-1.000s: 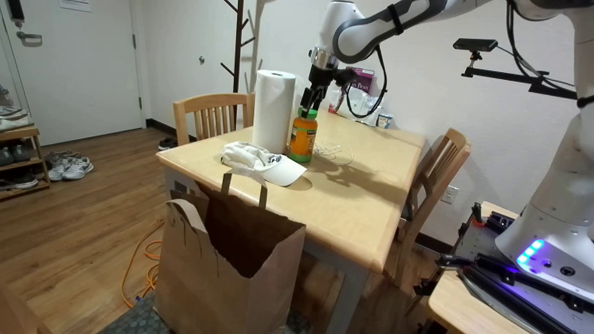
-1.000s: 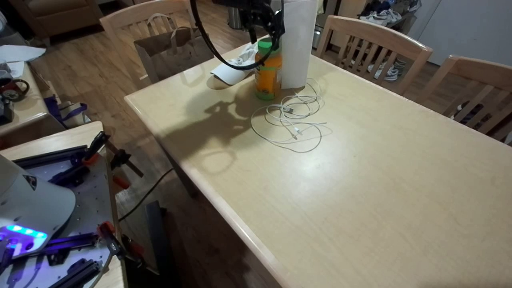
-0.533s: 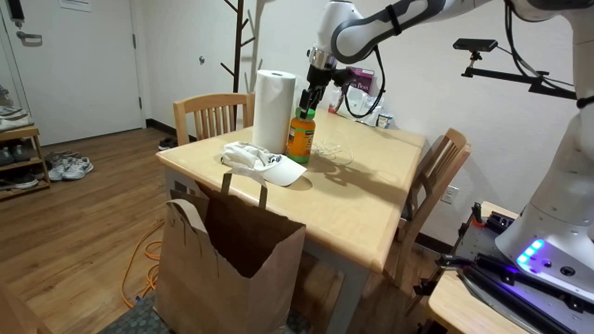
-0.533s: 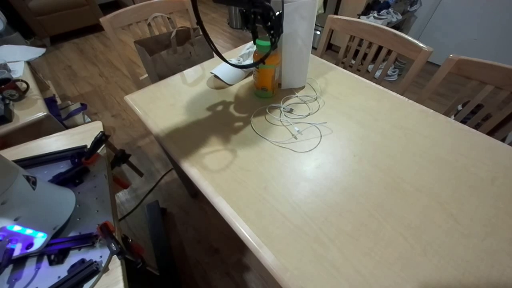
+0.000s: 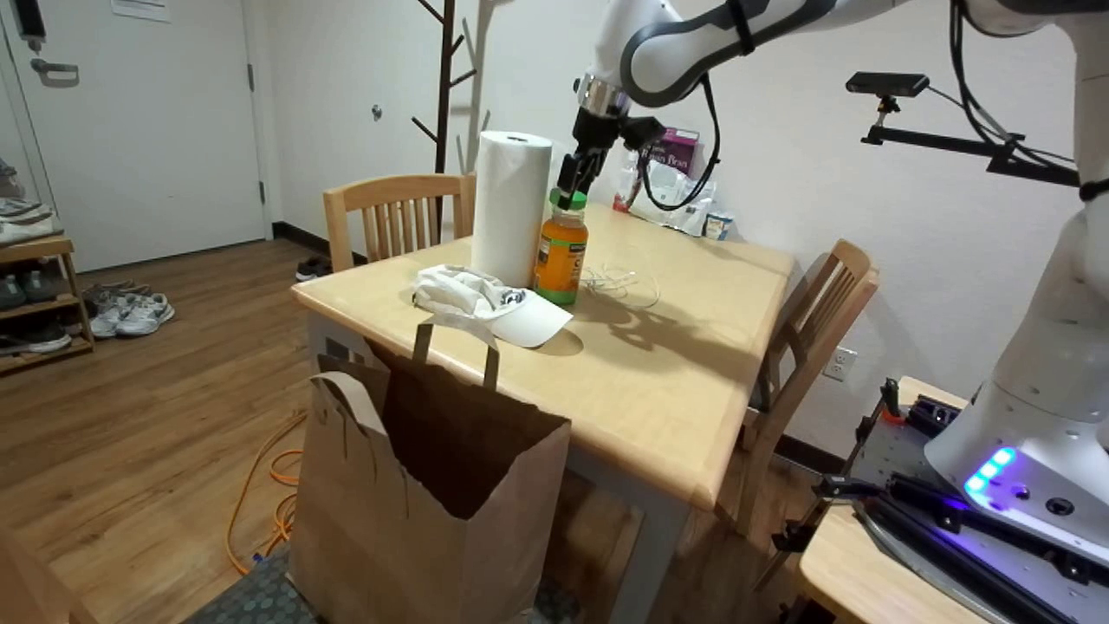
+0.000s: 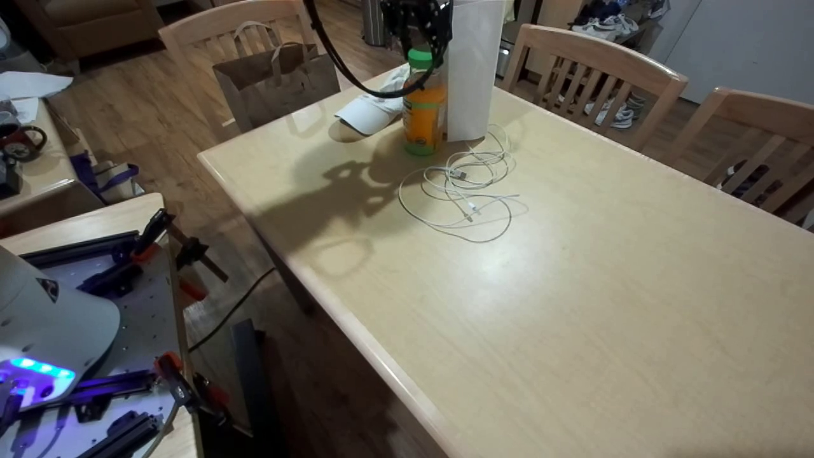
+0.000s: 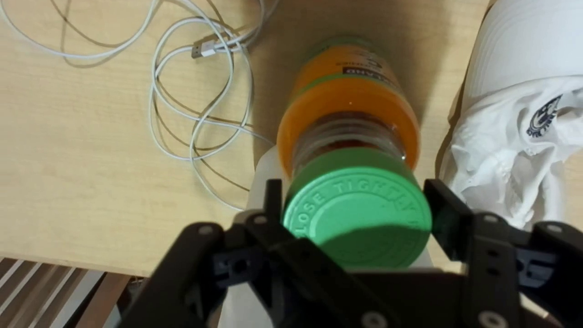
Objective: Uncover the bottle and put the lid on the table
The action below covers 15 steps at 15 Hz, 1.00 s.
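Note:
The orange bottle (image 5: 560,260) stands upright on the light-wood table (image 5: 641,390); it also shows in an exterior view (image 6: 423,127). In the wrist view its clear threaded neck (image 7: 348,132) is bare below the green lid (image 7: 360,214). The lid is held just above the neck, apart from it or nearly so, also seen in both exterior views as a green cap (image 5: 568,200) (image 6: 420,58). My gripper (image 7: 353,196) is shut on the lid, with one finger at each side of it. The bottle's opening is hidden under the lid.
A tall paper-towel roll (image 5: 511,208) stands close beside the bottle. A white cap (image 5: 494,303) lies in front, towards the table edge. A white cable (image 6: 470,184) lies coiled near the bottle. A paper bag (image 5: 424,485) stands at the table's end.
The bottle has shifted slightly towards the paper-towel roll and the cap. My gripper has risen a little with the lid, and the bottle's neck now shows beneath it.

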Available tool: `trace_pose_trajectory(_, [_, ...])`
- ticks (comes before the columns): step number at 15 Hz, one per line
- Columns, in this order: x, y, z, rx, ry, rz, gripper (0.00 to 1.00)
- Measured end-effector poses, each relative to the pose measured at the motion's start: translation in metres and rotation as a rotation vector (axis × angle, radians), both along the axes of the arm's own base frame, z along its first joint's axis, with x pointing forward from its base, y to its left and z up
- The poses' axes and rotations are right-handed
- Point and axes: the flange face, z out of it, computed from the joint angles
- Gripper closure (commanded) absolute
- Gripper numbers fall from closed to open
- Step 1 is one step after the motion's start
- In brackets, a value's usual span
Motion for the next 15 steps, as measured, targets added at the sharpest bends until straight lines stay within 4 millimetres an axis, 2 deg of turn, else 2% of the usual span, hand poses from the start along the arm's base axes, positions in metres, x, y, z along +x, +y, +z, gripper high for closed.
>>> trace_pose_trajectory(4, [-0.006,0.004,0.038,-0.033,-0.038,0.025,0.49])
trace_pose_trajectory(8, [-0.027,-0.01,0.064,-0.061,-0.008,0.004,0.49])
trace_pose_trajectory(12, [-0.068,-0.029,0.072,-0.078,0.034,-0.015,0.49])
trace_pose_trajectory(15, [-0.105,-0.035,0.058,-0.086,0.08,-0.013,0.49])
